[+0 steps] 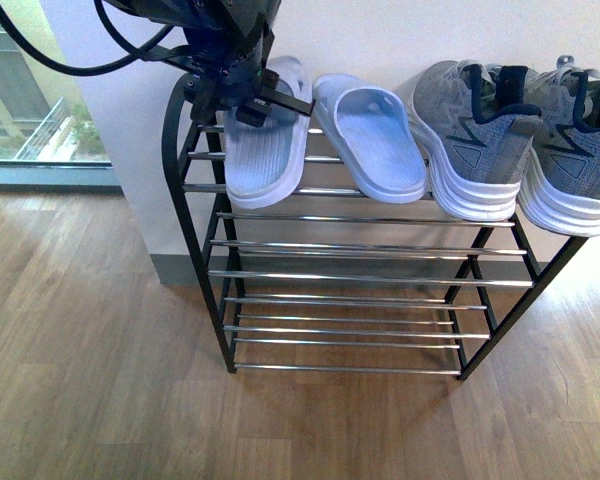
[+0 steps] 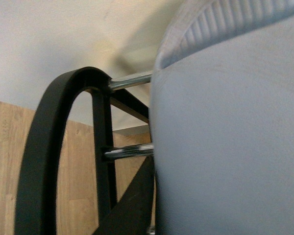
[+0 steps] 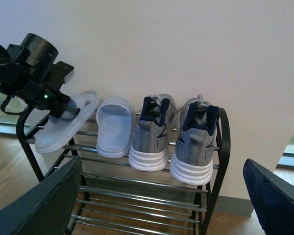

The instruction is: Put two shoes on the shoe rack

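Note:
My left gripper [image 1: 252, 97] is shut on a pale blue slide slipper [image 1: 267, 160] at the left end of the shoe rack's [image 1: 350, 277] top tier. The slipper [image 3: 63, 128] tilts, its low end at the front rods. A second slipper [image 1: 375, 135] lies beside it on the top tier. Two grey sneakers [image 1: 475, 140] [image 1: 580, 150] stand at the right end, heels toward me. In the left wrist view the held slipper [image 2: 225, 147] fills the picture beside the rack's black frame [image 2: 44, 161]. My right gripper [image 3: 161, 196] is open and empty, well back from the rack.
The rack stands against a white wall [image 1: 380, 30] on a wooden floor [image 1: 100, 380]. A window [image 1: 25, 90] is at the far left. The lower tiers [image 1: 350, 330] hold nothing. The rack's rounded black side frame [image 3: 221, 147] rises right of the sneakers.

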Controlling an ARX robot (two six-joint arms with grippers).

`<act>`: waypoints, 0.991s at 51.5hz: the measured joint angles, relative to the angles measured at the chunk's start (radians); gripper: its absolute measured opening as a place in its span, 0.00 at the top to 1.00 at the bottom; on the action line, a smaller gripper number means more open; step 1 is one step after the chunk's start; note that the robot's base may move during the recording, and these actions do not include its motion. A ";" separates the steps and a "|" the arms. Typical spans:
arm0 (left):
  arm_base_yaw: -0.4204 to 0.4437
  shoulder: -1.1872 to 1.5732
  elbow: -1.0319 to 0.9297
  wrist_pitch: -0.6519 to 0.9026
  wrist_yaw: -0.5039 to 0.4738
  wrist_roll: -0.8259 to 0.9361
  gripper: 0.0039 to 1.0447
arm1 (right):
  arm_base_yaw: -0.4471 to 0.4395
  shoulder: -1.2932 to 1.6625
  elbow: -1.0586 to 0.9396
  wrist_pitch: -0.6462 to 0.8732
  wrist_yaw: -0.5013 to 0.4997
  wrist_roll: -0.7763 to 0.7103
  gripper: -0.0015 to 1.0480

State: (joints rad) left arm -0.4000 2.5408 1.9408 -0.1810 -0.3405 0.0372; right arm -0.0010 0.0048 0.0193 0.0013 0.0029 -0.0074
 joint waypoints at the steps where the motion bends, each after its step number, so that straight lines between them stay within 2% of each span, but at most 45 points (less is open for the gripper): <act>1: 0.000 0.001 0.001 -0.002 0.004 0.000 0.81 | 0.000 0.000 0.000 0.000 0.000 0.000 0.09; 7: -0.006 -0.012 -0.013 -0.017 0.072 -0.020 0.60 | 0.000 0.000 0.000 0.000 0.000 0.000 0.09; 15: -0.023 -0.240 -0.250 0.022 0.259 -0.148 0.28 | 0.000 0.000 0.000 0.000 0.000 0.000 0.09; 19: -0.027 -0.413 -0.396 0.062 0.298 -0.230 0.14 | 0.000 0.000 0.000 0.000 0.000 0.000 0.09; 22: -0.027 -0.534 -0.497 0.100 0.279 -0.241 0.07 | 0.000 0.000 0.000 0.000 0.000 0.000 0.09; 26: -0.021 -0.684 -0.630 0.160 0.222 -0.243 0.09 | 0.000 0.000 0.000 0.000 0.000 0.000 0.09; 29: -0.020 -0.808 -0.758 0.247 0.135 -0.198 0.09 | 0.000 0.000 0.000 0.000 0.000 0.000 0.09; 31: -0.019 -0.879 -0.846 0.346 0.060 -0.148 0.09 | 0.000 0.000 0.000 0.000 0.000 0.000 0.09; 34: -0.008 -0.983 -1.000 0.562 -0.026 -0.103 0.15 | 0.000 0.000 0.000 0.000 0.000 0.000 0.09; 37: 0.013 -1.069 -1.139 0.760 -0.026 -0.082 0.24 | 0.000 0.000 0.000 0.000 0.000 0.000 0.09; 42: 0.053 -1.160 -1.307 0.953 0.002 -0.065 0.37 | 0.000 0.000 0.000 0.000 0.000 0.000 0.09; 51: 0.119 -1.250 -1.498 1.019 0.066 -0.055 0.62 | 0.000 0.000 0.000 0.000 0.000 0.000 0.09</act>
State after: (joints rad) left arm -0.2813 1.2903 0.4427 0.8383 -0.2749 -0.0177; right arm -0.0010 0.0048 0.0193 0.0013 0.0029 -0.0074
